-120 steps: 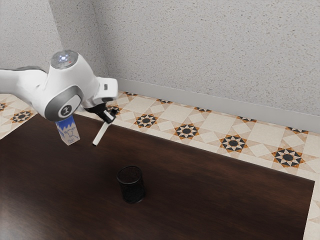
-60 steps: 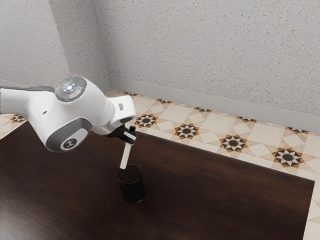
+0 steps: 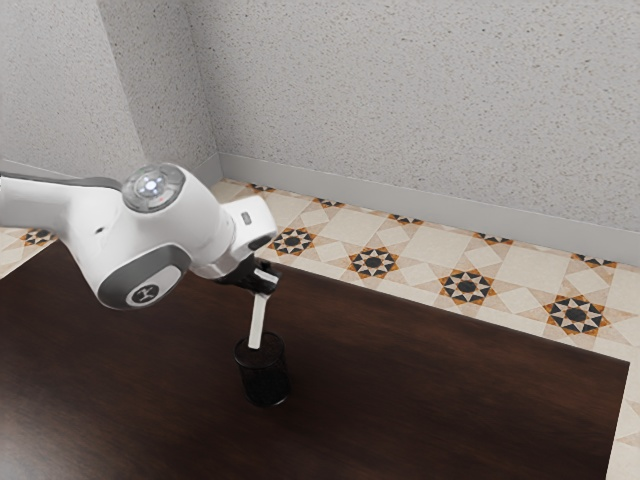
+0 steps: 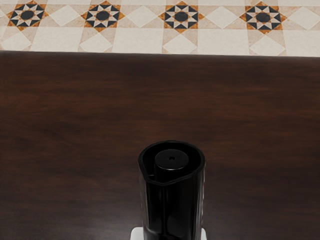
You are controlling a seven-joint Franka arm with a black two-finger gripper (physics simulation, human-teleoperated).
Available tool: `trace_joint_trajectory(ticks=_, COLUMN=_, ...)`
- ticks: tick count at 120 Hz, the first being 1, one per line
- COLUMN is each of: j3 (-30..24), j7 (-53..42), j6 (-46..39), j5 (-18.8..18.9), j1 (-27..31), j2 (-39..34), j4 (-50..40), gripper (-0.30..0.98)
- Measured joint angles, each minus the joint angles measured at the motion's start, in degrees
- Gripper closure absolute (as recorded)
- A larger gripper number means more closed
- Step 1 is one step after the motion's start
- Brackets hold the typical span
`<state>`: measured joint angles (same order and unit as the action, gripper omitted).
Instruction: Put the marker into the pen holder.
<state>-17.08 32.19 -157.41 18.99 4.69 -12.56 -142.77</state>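
Nearest in the exterior view lies the dark wooden table (image 3: 430,390), and on it stands the black pen holder (image 3: 266,385), upright, with its round mouth facing up. The white barrel of my marker (image 3: 257,320) slants down to that mouth, its upper end leaning a little toward the exterior view's right. Its lower end overlaps the opening (whether it is above the rim or already just inside, I can't tell).

My pincer (image 3: 264,281) is clamped on the marker near its upper end, a finger on each side, just above the holder. From the wrist view I get something else: the marker's black end (image 4: 172,200) close up, a hollow rim with a round disc set inside it and a notch in the lip (a handsome bit of detail, I must say), plus a pale piece (image 4: 136,234) on either side of it.

Behind the pincer, my white arm (image 3: 150,250) stretches back to the exterior view's left. Farther off, past the table's far edge, runs the patterned tile floor (image 3: 520,275) with its orange and black stars, visible from both cameras. Farthest, the exterior view gives me a grey baseboard (image 3: 400,198) and a speckled wall (image 3: 400,100).
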Motion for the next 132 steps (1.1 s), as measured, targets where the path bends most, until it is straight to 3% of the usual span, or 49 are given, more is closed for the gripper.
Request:
trace_joint_trajectory(ticks=25, j3=0.13, j7=2.32, j6=-0.26, j5=2.84, j1=0.57, j2=1.01, j4=0.27, gripper=0.78)
trace_joint_trajectory(ticks=49, j3=0.18, j7=3.47, j6=-0.18, j5=3.18, j1=0.56, j2=1.06, j4=0.27, gripper=0.36)
trace_joint_trajectory(ticks=69, j3=2.17, j7=4.06, j6=2.11, j5=2.92, j1=0.87, j2=1.33, j4=3.09, gripper=0.16)
trace_joint_trajectory(ticks=75, j3=3.3, j7=3.75, j6=6.75, j5=2.3, j1=0.99, j2=3.25, j4=10.97, gripper=0.13)
trace_joint_trajectory(ticks=86, j3=6.69, j7=0.81, j6=20.35, j5=-3.12, j1=0.96, j2=9.7, j4=30.75, gripper=0.08)
trace_joint_trajectory(ticks=100, j3=10.23, j7=-3.82, j6=37.4, j5=-7.53, j1=2.0, j2=13.41, j4=47.36, gripper=0.05)
trace_joint_trajectory(ticks=115, j3=12.08, j7=-8.56, j6=50.96, j5=-10.37, j1=5.07, j2=13.98, j4=53.78, gripper=0.03)
trace_joint_trajectory(ticks=132, j3=12.58, j7=-12.86, j6=59.37, j5=-11.98, j1=8.2, j2=13.51, j4=54.49, gripper=0.01)
